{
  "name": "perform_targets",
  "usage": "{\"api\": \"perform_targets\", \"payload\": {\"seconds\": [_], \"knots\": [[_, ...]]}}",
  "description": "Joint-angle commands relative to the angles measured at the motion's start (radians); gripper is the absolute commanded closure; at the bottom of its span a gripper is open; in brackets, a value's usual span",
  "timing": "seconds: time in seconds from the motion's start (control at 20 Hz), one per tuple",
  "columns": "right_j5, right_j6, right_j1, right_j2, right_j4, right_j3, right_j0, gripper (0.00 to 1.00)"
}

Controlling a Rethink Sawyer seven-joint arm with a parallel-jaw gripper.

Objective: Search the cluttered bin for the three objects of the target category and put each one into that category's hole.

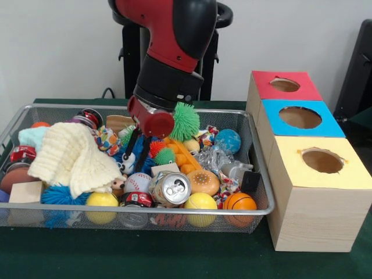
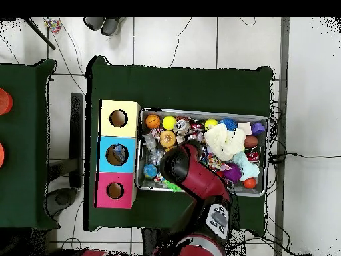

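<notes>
The wire mesh bin (image 1: 145,209) is full of mixed toys; it also shows in the overhead view (image 2: 200,111). A crinkly see-through bottle (image 1: 212,157) lies right of centre, and another clear bottle (image 1: 235,170) lies just right of it. I cannot make out a third bottle. My gripper (image 1: 137,152) reaches down into the clutter left of centre, well left of both bottles. Its two black fingers stand apart, with nothing held. In the overhead view the arm (image 2: 190,170) hides it. The red-topped hole (image 1: 285,85) is in the farthest box on the right; the overhead view shows it too (image 2: 114,191).
Blue-topped hole (image 1: 300,117) and yellow-topped hole (image 1: 322,160) sit nearer than the red one. In the bin: silver can (image 1: 171,187), cream knitted cloth (image 1: 70,157), green spiky ball (image 1: 185,121), blue globe ball (image 1: 227,140), yellow ball (image 1: 200,201), small basketball (image 1: 239,201).
</notes>
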Motion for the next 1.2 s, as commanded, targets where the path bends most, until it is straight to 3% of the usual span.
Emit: {"api": "perform_targets", "payload": {"seconds": [0.05, 0.5, 0.8, 0.95, 1.2], "knots": [[-0.021, 0.208, 0.026, 0.085, 0.018, 0.096, 0.049, 0.0], [0.106, 0.193, -0.117, 0.076, 0.032, 0.164, 0.133, 0.0], [0.132, 0.196, -0.19, 0.09, 0.034, 0.205, 0.19, 0.0], [0.122, 0.19, -0.206, 0.125, 0.021, 0.216, 0.169, 0.0], [0.065, 0.178, -0.209, 0.249, -0.024, 0.237, 0.073, 0.0]]}}
